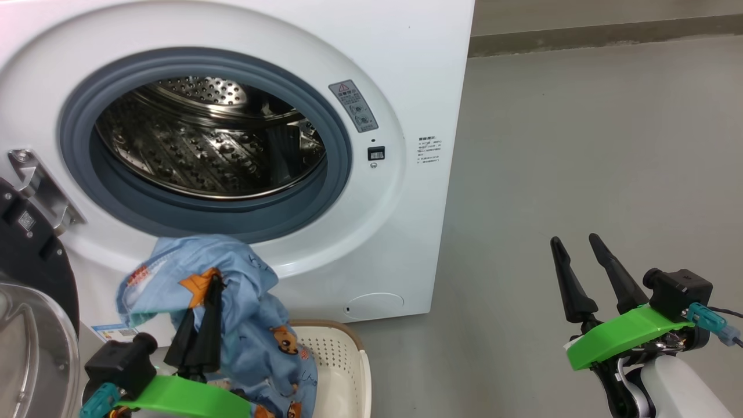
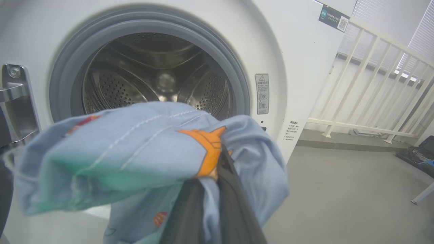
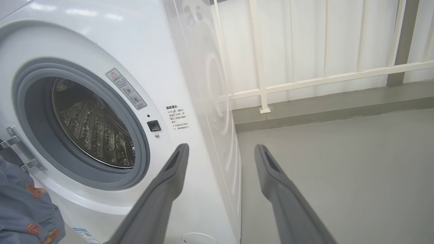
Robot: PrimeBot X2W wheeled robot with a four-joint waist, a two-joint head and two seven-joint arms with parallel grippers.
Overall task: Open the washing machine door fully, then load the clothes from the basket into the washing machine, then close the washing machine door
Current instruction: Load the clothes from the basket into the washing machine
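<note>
1. Washing machine point(image 1: 406, 58): drum exposed, washing machine door point(image 1: 35, 278) swung aside at left.
2. Clothes point(image 1: 244, 278): hung over the basket point(image 1: 342, 354), just below the drum mouth. The trailing tail could be caught on the gasket point(image 1: 342, 174) lip and dragged loose.
3. Left gripper point(image 1: 213, 284): clamped on the clothes.
4. Right gripper point(image 1: 574, 239): fingers spread wide, nothing held.

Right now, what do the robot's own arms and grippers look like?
The left gripper and right gripper each have two long, tapering black fingers on a bright green bracket. Beside each sits a black camera block with a teal plug. The right forearm is smooth and white.
</note>
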